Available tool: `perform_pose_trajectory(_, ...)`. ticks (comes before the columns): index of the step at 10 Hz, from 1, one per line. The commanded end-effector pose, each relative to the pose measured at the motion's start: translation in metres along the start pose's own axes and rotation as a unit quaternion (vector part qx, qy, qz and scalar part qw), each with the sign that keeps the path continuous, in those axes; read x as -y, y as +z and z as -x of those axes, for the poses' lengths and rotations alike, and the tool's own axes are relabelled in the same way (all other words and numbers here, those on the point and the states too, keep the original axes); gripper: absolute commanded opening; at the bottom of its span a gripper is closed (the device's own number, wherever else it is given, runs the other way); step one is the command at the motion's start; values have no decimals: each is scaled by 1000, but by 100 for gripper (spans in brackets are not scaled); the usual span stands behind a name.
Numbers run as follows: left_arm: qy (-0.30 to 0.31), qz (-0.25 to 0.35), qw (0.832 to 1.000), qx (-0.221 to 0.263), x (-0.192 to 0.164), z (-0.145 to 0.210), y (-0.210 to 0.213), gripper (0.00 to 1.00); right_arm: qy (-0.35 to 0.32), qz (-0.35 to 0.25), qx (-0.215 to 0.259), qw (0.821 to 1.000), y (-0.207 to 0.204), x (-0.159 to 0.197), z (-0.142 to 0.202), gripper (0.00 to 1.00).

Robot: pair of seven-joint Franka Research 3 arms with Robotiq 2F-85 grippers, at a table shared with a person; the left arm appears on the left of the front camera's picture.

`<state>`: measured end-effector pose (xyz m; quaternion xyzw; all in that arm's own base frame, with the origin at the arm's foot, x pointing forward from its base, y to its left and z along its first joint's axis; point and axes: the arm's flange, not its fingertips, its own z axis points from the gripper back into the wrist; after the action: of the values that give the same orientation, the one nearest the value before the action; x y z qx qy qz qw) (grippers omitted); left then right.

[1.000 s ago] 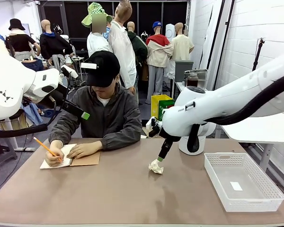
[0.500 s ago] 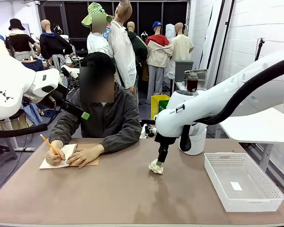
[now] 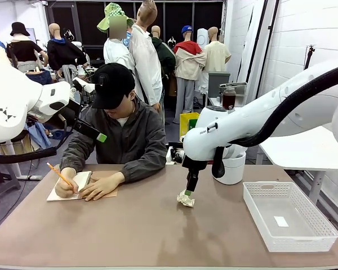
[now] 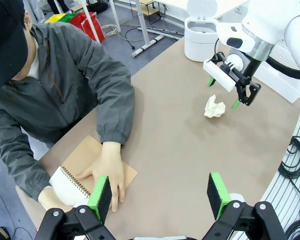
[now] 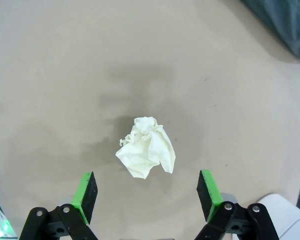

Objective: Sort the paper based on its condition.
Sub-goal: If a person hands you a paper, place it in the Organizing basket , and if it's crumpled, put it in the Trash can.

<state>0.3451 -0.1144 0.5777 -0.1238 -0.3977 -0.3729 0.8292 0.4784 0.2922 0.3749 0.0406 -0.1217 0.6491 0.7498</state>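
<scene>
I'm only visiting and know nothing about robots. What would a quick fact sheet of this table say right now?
Paper: one crumpled white ball on the brown table
Right tool: open, pointing down over the ball, not closed on it
Left tool: open, raised above the table, holding nothing
Person: far side, writing with a pencil in a spiral notebook
Basket: white, on the robot's right, a small white sticker inside

Right pincer [image 3: 187, 193] has edged left, lower over the crumpled paper [image 3: 185, 199]
</scene>
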Motion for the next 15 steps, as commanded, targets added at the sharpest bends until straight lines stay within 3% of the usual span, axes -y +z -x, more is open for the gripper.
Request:
perform_pose_trajectory(1,2,3,1000,-2,-1,0,1,100,0,0,0,1000,0,0,0,100)
perform_pose_trajectory(10,2,3,1000,-2,-1,0,1,100,43,-55,-49,996,-25,22,-10,100)
perform_pose_trajectory(15,2,3,1000,-2,-1,0,1,100,65,-78,-45,994,-40,28,-17,100)
